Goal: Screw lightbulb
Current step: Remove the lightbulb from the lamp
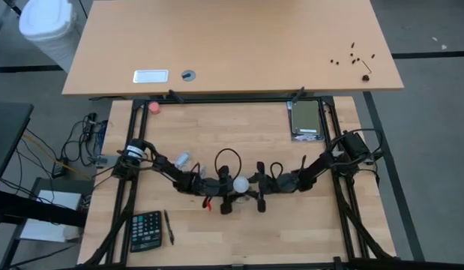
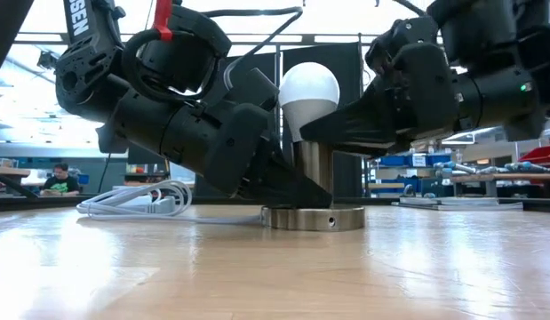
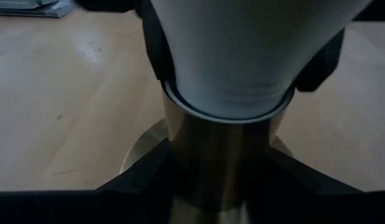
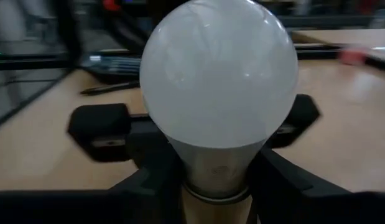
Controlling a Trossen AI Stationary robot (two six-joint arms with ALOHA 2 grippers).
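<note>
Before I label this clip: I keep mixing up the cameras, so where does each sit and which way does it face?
High: overhead, straight down; both arms meet at the lightbulb.
Low: table height, level into the room; both arms flank the bulb on its metal socket stand.
Left wrist: aimed at the stand's post; own fingers beside it.
Right wrist: aimed at the globe; own fingers at its neck.
All four share the bulb.
</note>
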